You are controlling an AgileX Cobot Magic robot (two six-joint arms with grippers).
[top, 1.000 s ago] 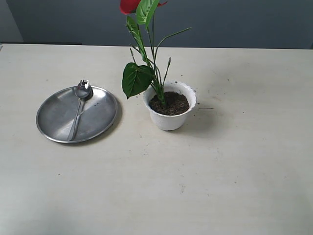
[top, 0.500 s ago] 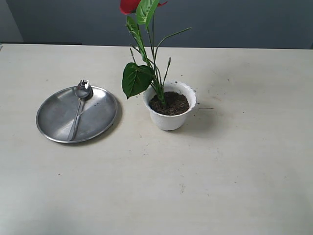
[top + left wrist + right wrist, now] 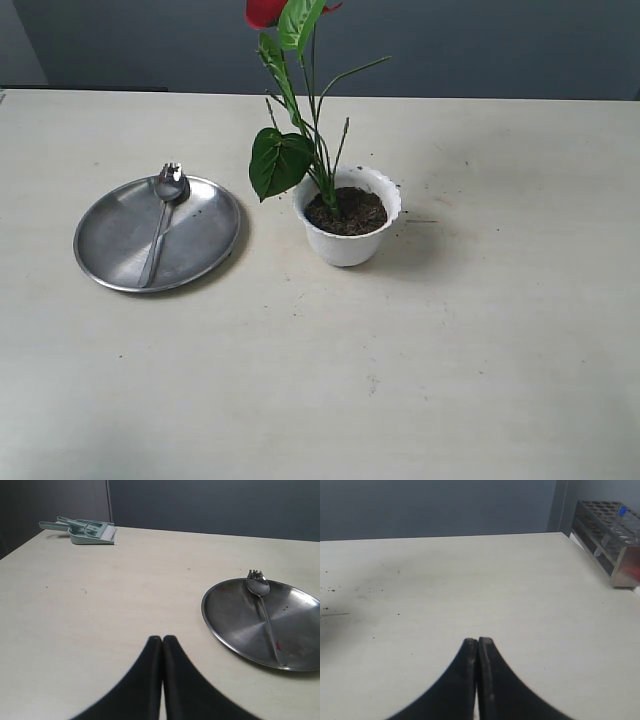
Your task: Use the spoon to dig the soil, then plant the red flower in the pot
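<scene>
Exterior view: neither arm shows. A slim shiny steel spoon point(image 3: 160, 225) lies on a round steel plate point(image 3: 110, 240) at the left of the pale table point(image 3: 400, 380). Near it on the right, a small white scalloped pot point(image 3: 348, 245) holds dark crumbly soil point(image 3: 346, 211). The tall red flower point(image 3: 278, 162) already stands upright in that soil. The flower looks top-heavy, so an arm brushing its leaves could tip the pot.

Left wrist view: the left gripper point(image 3: 163, 640) hangs low over bare table, its 2 black jaws pressed together on nothing. The spoon point(image 3: 265, 615) and plate point(image 3: 235, 625) are near, and a teal dustpan point(image 3: 90, 531) lies far off. An off-centre pinch could skid the spoon on the slick plate.

Right wrist view: the right gripper point(image 3: 478, 641) is likewise closed and empty, low over table. Dark soil crumbs point(image 3: 365, 587) dot the surface, and a test-tube rack point(image 3: 610, 530) stands at its edge.
</scene>
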